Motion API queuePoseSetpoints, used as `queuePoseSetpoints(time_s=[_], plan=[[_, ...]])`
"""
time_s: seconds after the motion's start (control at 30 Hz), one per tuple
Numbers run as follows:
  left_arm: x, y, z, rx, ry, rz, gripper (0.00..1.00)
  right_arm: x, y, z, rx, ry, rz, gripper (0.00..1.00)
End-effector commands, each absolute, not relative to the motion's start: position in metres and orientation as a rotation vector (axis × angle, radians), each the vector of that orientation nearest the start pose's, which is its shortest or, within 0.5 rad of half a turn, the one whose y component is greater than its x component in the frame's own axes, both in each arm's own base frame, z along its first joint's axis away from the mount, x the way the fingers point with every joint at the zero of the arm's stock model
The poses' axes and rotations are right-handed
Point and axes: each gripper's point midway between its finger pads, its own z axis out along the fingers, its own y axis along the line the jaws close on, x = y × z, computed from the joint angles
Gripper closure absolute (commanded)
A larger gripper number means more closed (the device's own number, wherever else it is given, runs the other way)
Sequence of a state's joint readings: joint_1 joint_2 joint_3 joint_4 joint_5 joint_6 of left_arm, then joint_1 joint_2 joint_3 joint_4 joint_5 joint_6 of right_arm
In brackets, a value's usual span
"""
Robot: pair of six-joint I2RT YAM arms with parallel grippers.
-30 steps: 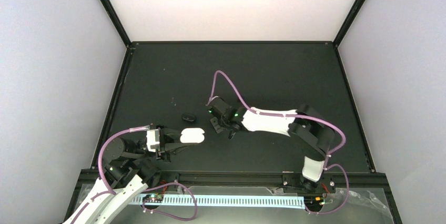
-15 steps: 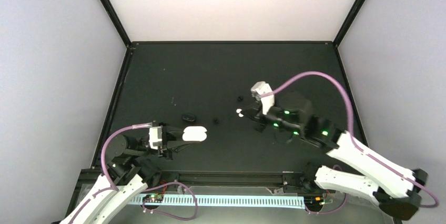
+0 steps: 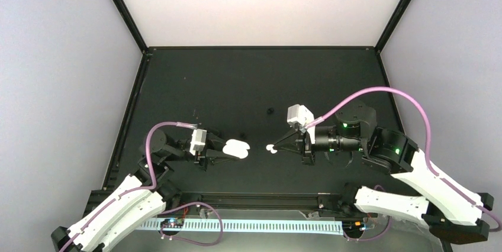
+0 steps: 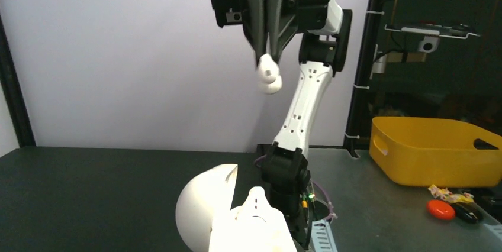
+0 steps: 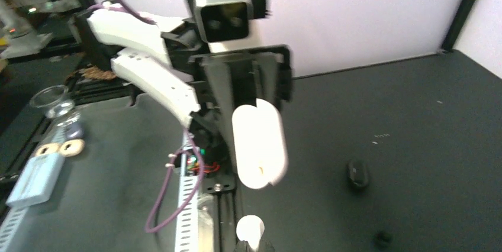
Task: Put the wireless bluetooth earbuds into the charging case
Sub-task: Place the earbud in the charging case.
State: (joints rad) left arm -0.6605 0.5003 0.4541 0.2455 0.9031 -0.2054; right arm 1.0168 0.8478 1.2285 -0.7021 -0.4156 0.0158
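Note:
My left gripper (image 3: 228,150) is shut on an open white charging case (image 3: 238,148) and holds it above the table, its lid (image 4: 204,204) hinged back. My right gripper (image 3: 277,145) faces it, shut on a white earbud (image 3: 270,147) a short gap from the case. In the right wrist view the bud (image 5: 250,228) sits at my fingertips below the case (image 5: 259,142). In the left wrist view the bud (image 4: 268,76) hangs above the case (image 4: 251,228). Two black earbuds (image 3: 270,110) (image 3: 243,135) lie on the mat. A black case (image 5: 357,174) lies on the mat.
The black table (image 3: 331,80) has a raised frame and white walls on three sides. A metal rail (image 3: 266,196) runs along the near edge. Off the table are a yellow bin (image 4: 438,157) and a glass bowl (image 5: 53,99).
My left gripper has lifted the white case and carried it right toward the centre. My right gripper, holding the white bud, has swung nearer and turned to face the case.

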Motion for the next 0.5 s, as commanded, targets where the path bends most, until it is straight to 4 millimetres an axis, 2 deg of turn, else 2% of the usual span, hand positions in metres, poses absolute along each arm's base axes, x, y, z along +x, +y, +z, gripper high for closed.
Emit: queuePoseSetpoints(time_s=[0.0, 0.3, 0.47], plan=[[0.072, -0.237, 0.352, 1.165, 1.016, -1.328, 0.98, 0.063, 0.277, 0.392, -1.349, 1.552, 1.077, 0.99], [0.07, -0.241, 0.343, 1.2, 1.038, -1.326, 0.99, 0.058, 0.314, 0.411, -1.387, 1.476, 1.022, 0.99], [0.066, -0.24, 0.341, 1.214, 1.037, -1.323, 0.98, 0.054, 0.336, 0.405, -1.442, 1.465, 1.001, 0.99]])
